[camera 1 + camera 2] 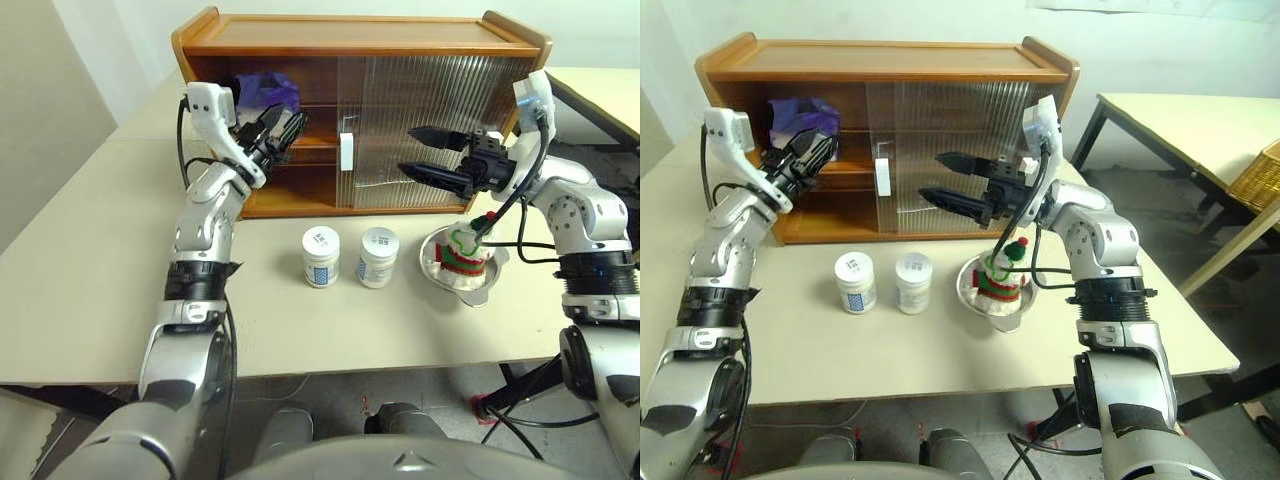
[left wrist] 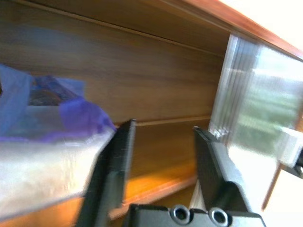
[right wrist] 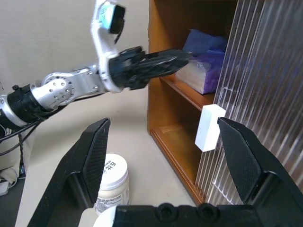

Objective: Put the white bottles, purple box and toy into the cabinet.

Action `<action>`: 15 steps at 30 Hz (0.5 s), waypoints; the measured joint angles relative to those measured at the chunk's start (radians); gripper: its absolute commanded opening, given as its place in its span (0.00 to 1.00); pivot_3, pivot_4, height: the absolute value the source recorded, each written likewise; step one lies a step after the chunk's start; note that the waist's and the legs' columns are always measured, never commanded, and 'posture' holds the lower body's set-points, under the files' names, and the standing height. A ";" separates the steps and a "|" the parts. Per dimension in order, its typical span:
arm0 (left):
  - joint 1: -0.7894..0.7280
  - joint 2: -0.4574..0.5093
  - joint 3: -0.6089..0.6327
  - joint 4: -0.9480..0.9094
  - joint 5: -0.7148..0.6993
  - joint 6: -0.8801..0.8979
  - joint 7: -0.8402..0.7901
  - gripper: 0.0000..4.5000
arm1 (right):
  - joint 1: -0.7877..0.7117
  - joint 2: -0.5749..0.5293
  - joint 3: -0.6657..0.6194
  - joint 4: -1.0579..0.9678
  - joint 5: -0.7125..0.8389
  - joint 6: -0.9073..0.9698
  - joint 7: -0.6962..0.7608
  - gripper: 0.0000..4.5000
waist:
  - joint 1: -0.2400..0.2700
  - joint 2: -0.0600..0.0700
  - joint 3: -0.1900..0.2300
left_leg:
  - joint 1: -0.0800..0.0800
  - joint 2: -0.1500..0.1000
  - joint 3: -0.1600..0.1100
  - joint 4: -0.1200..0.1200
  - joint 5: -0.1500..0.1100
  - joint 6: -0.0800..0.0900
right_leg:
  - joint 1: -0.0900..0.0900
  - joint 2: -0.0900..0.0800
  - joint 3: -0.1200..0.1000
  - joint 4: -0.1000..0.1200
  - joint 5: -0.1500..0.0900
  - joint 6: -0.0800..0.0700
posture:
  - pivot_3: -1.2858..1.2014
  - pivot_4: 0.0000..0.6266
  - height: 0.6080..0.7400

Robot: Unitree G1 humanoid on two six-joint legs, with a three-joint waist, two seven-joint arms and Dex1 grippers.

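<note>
The purple box [image 1: 802, 117] lies on the cabinet's [image 1: 890, 60] upper shelf, upper left of frame, long axis along the shelf. Left gripper [image 1: 812, 150] beside it, fingers apart, empty. Right gripper [image 1: 945, 177] wide, empty. Bottles [image 1: 855, 282] upright on the bench [image 1: 800, 350].

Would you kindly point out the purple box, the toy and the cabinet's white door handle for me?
purple box [image 1: 800, 112], right eye view, its purple top on the upper shelf.
toy [image 1: 1000, 276], right eye view, its striped body.
white door handle [image 1: 346, 152], left eye view, its middle.
</note>
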 measured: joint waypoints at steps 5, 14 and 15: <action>0.164 0.096 0.007 -0.132 -0.055 0.030 -0.119 1.00 | -0.004 0.001 0.002 0.011 0.000 0.000 0.009 1.00 | 0.000 0.000 0.000 | 0.000 0.000 0.000 -0.001 0.000 0.000 | 0.000 0.000 0.000 0.000 0.000 -0.001 | 0.52 0.00 1.00; 0.455 0.233 0.053 -0.252 -0.144 0.025 -0.342 1.00 | -0.011 0.000 0.006 0.014 0.000 0.000 0.017 1.00 | -0.003 0.001 0.000 | -0.002 0.003 -0.003 -0.003 -0.002 -0.004 | -0.005 -0.001 0.006 0.001 -0.002 -0.006 | 0.52 0.00 1.00; 0.488 0.246 0.062 -0.266 -0.160 0.028 -0.367 1.00 | -0.011 -0.001 0.005 0.014 0.000 0.000 0.017 1.00 | -0.005 0.001 0.000 | -0.002 0.004 -0.004 -0.004 -0.002 -0.004 | -0.006 -0.001 0.006 0.001 -0.003 -0.006 | 0.52 0.00 1.00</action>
